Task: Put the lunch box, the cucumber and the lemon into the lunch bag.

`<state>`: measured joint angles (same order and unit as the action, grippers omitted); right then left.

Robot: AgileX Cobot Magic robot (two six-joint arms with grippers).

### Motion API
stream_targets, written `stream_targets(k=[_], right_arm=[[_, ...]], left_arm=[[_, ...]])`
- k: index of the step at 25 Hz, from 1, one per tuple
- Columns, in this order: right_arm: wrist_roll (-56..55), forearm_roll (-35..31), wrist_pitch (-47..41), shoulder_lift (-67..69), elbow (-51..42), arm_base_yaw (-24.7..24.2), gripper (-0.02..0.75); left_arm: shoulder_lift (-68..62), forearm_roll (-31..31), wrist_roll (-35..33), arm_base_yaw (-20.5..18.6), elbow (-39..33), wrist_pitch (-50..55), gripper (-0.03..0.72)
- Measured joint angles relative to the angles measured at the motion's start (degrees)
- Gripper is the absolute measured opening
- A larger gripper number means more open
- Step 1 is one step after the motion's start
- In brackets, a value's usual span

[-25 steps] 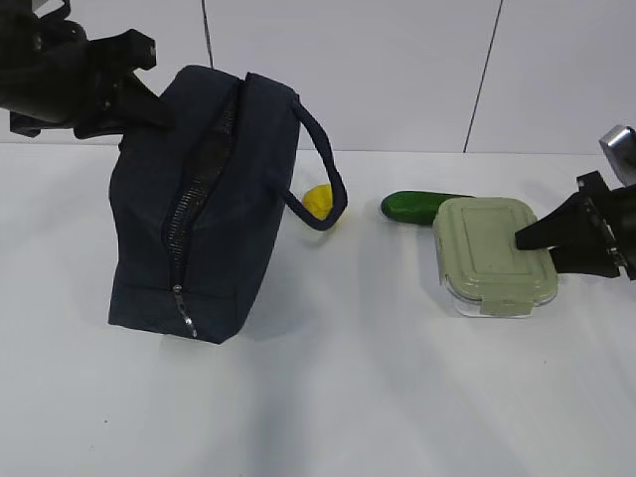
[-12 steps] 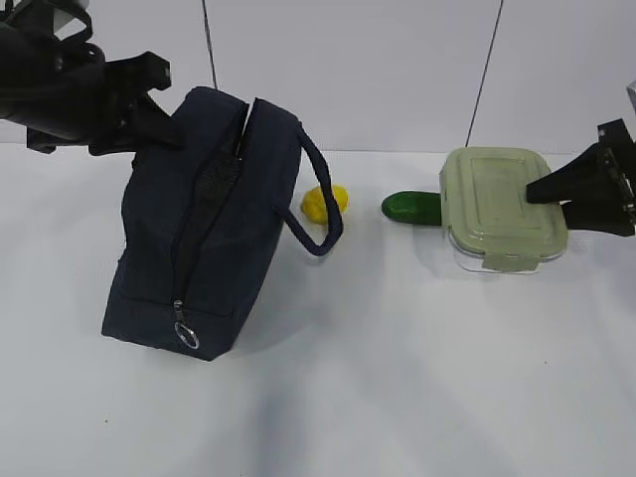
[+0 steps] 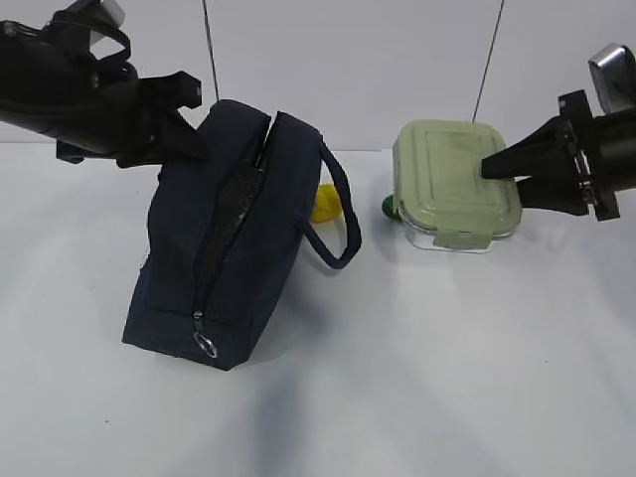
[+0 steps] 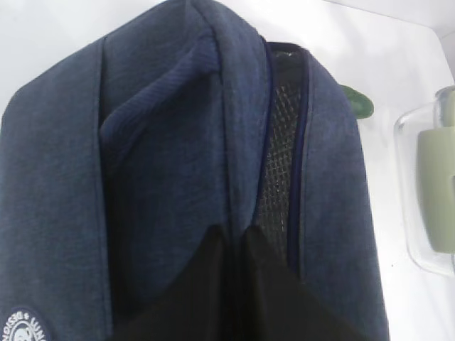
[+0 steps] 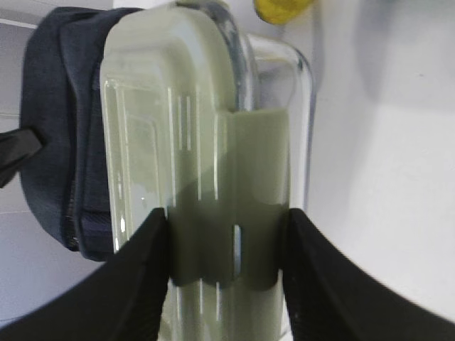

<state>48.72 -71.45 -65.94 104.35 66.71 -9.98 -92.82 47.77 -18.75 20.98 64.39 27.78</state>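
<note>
The right gripper [image 3: 494, 167], clamped on the box [image 3: 452, 179], is lifting it from the table toward 9 o'clock, while the left gripper [image 3: 196, 144], pinching the bag [image 3: 229, 248], is tilting its opening for loading.

Navy lunch bag [image 4: 178, 163] up close — unzipped seam, mesh lining [image 4: 279, 163] inside.

The scene is evenly and brightly lit from above. Soft, diffuse shadows are cast on the white table [image 3: 417, 397] beneath the lunch bag [image 3: 224, 248] and the lunch box [image 3: 452, 184]. Mild glare is seen on the table's far part. The exterior view is slightly soft. In the wrist views, streaked highlights are shown on the box's clear wall, and the nearest dark parts are blurred.
</note>
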Motion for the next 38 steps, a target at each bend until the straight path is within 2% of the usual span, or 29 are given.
stream_targets(k=[8, 17, 23, 31, 38], right_arm=[[-0.27, -5.48, 0.0, -3.96, -0.11, 1.95, 0.356], [1.44, -12.99, -0.07, -4.75, -0.11, 8.71, 0.356], [3.17, -16.52, -0.22, -4.75, -0.11, 11.08, 0.356], [5.48, -19.81, -0.22, -4.75, -0.11, 13.83, 0.356], [6.82, -20.48, -0.12, -4.75, -0.11, 14.07, 0.356]], left_arm=[[0.0, -0.38, 0.0, 0.0, 0.0, -0.28, 0.011], [0.0, -0.77, 0.0, 0.17, 0.0, -0.28, 0.011], [0.0, -0.77, 0.0, 0.4, 0.0, -0.28, 0.011], [0.0, -0.38, 0.0, 3.28, 0.0, -0.48, 0.011], [0.0, 3.69, 0.0, 4.12, 0.0, -0.48, 0.011]])
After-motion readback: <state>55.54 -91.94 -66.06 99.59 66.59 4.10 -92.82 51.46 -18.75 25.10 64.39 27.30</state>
